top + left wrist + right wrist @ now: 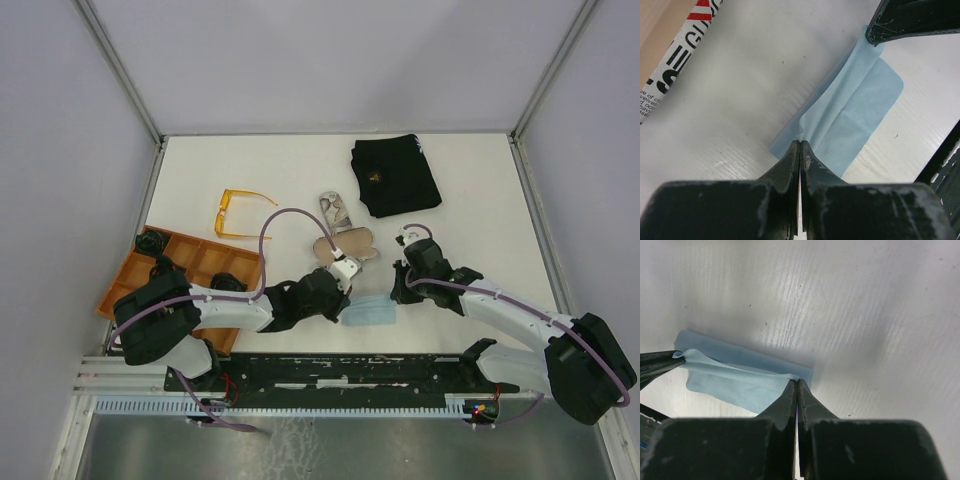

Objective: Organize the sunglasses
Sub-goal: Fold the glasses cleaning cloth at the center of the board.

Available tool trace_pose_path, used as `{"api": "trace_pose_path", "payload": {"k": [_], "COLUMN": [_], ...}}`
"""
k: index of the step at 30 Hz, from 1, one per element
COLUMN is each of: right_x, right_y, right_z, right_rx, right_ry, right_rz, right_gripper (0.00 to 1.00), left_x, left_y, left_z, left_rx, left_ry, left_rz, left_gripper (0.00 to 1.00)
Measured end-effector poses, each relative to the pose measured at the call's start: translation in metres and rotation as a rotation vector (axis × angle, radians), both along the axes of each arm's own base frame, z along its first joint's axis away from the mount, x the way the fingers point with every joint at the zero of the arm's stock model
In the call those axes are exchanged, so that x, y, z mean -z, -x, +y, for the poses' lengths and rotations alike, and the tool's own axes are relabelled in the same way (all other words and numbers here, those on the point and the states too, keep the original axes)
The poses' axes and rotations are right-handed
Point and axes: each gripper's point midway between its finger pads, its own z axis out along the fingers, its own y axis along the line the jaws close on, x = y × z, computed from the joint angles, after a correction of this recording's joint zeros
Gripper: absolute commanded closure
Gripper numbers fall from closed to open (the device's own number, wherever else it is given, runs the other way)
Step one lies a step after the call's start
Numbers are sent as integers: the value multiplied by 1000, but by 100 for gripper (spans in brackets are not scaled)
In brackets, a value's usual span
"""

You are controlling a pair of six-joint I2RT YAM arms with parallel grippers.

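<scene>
The left tool (800, 143) and the right tool (797, 382) each pinch the blue cloth (855, 110) tight, so lift both together evenly.

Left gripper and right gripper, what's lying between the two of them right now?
A light blue cloth stretches between them: the left gripper pinches one end, the right gripper the other. Both wrist views show it clearly.

Robot lab cell, white table (300, 170), panelled walls (330, 60)
</scene>
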Motion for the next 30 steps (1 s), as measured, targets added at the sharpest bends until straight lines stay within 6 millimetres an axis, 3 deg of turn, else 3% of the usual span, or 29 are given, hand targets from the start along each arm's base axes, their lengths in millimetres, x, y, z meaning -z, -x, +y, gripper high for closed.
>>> {"api": "trace_pose_path", "payload": {"k": [19,30], "right_x": [6,9], "right_y": [11,17], "right_z": [0,-1], "right_rx": [11,12], "right_ry": [-18,-13], "right_rz": [52,80], "right_gripper": [100,95], "left_x": [7,9], "left_y": [12,17], "left_z": [1,0], "left_rx": [25,31], "left_ry": [13,21], "left_rz": [16,27], "left_gripper": [96,85]}}
